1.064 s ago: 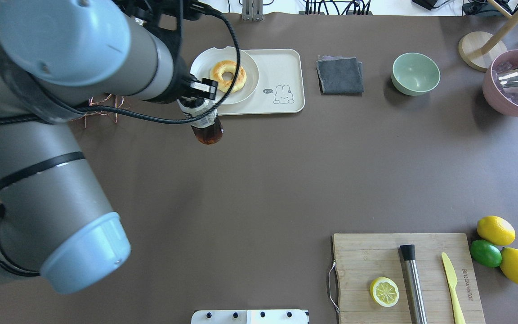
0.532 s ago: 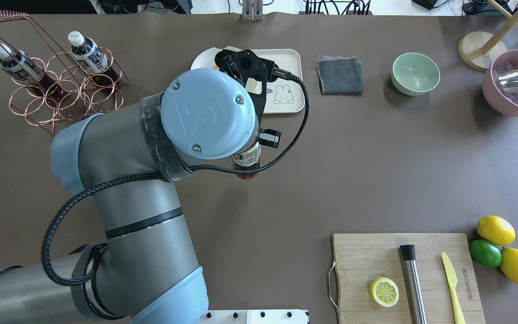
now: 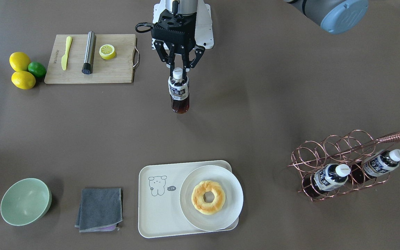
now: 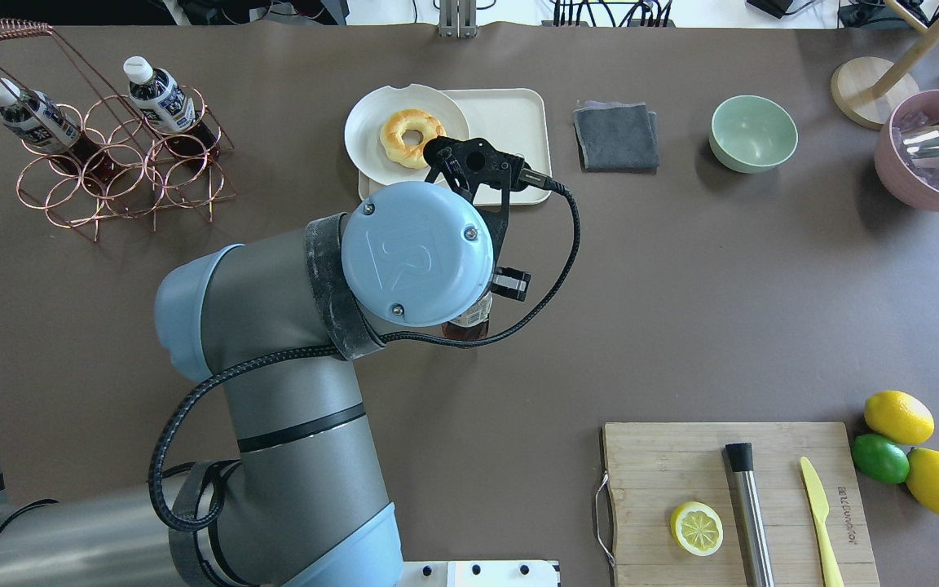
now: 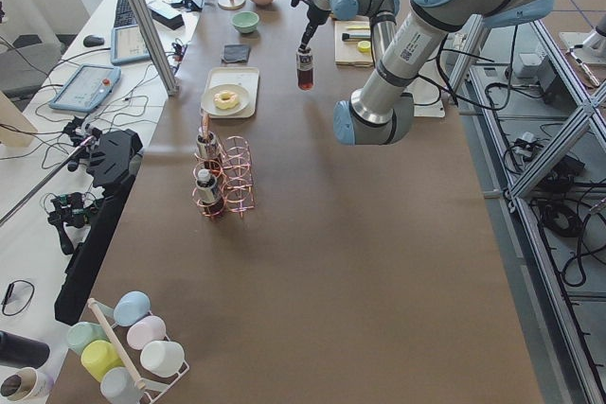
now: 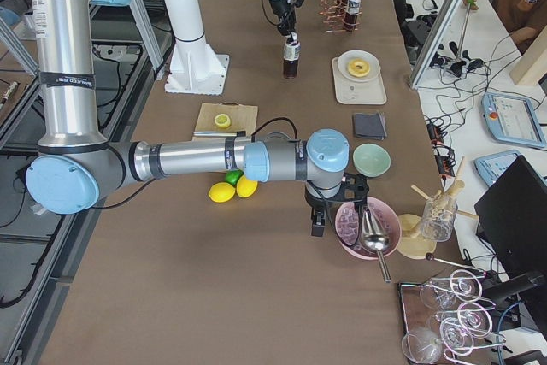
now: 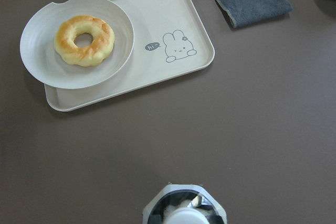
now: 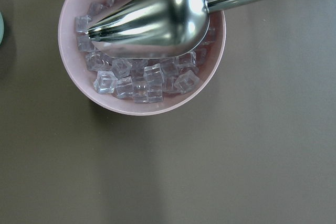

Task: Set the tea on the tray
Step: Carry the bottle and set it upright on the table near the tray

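The left gripper (image 3: pixel 178 72), fingers (image 3: pixel 171 61) closed on its white cap, holds the tea (image 3: pixel 179 95) upright at upper centre, well apart from the lower-centre tray (image 3: pixel 158 217) carrying a plate (image 3: pixel 228 180) with a donut (image 3: pixel 208 197), while the right gripper (image 6: pixel 318 218) sits beside a pink bowl (image 8: pixel 66 40) of ice (image 8: pixel 136 85) and a scoop (image 8: pixel 152 17), its fingers' state impossible to tell.

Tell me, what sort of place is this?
Likely a robotics lab staged as a drinks counter: the left claw gripping a tea bottle, a doughnut plate on a tray, cable-strewn desks alongside.

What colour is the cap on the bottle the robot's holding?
White. The cap shows best in the front-facing view.
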